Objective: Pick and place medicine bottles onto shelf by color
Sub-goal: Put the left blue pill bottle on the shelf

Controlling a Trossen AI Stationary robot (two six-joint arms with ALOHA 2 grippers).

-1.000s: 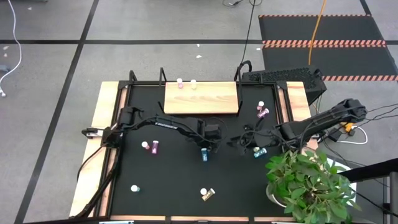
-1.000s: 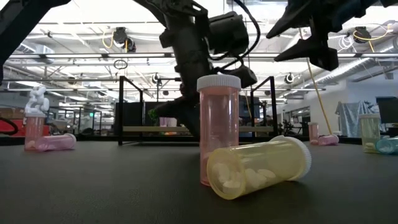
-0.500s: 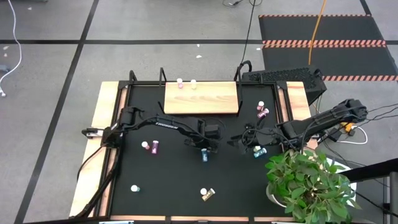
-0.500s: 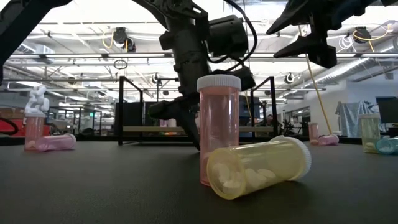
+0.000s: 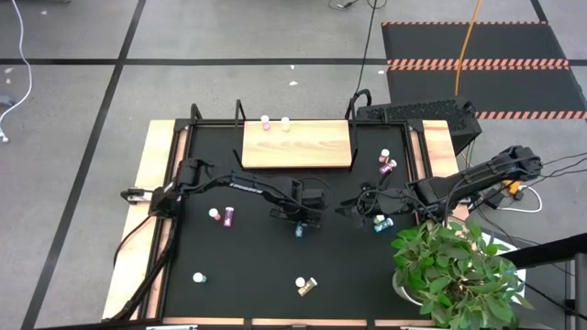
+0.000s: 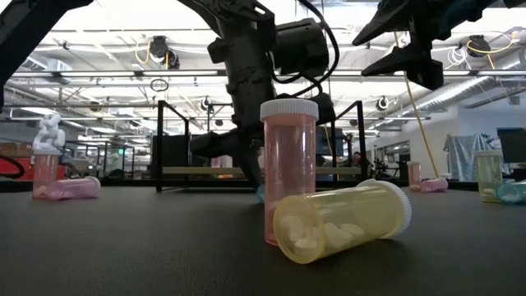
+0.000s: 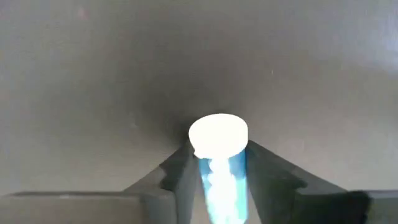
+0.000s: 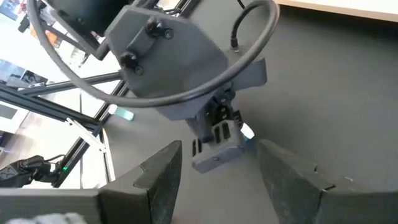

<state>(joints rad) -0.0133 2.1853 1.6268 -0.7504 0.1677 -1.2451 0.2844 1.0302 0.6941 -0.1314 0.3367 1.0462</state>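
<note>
A teal bottle (image 7: 219, 180) with a white cap (image 7: 217, 134) sits mid-table between the fingers of my left gripper (image 5: 299, 220), which is shut on it. In the low view a sliver of teal (image 6: 260, 193) shows at table level. My right gripper (image 8: 217, 186) hangs open to its right, above the table, with nothing between its fingers. The light-wood shelf (image 5: 295, 147) lies at the far edge, with a pink bottle (image 5: 266, 122) and a pale bottle (image 5: 285, 122) at its back. Other bottles are scattered: pink ones (image 5: 221, 216) to the left and teal ones (image 5: 382, 223) under the right arm. My left gripper pinches the teal bottle's body (image 7: 219, 177) just below the white cap, one finger (image 7: 177, 177) on each side. The fingers come from above, pointing steeply down. Whether the bottle is lifted or still rests on the table, I cannot tell.
A standing pink bottle (image 6: 289, 164) and a lying yellow one (image 6: 341, 218) sit near the front edge. Two pink bottles (image 5: 387, 162) lie at the far right and a teal one (image 5: 198, 277) at the near left. A potted plant (image 5: 454, 266) overhangs the near right corner.
My left gripper has rolled about its own axis over the teal bottle while staying in place; in the low view one finger now sticks out farther to the side. The right arm has kept still.
</note>
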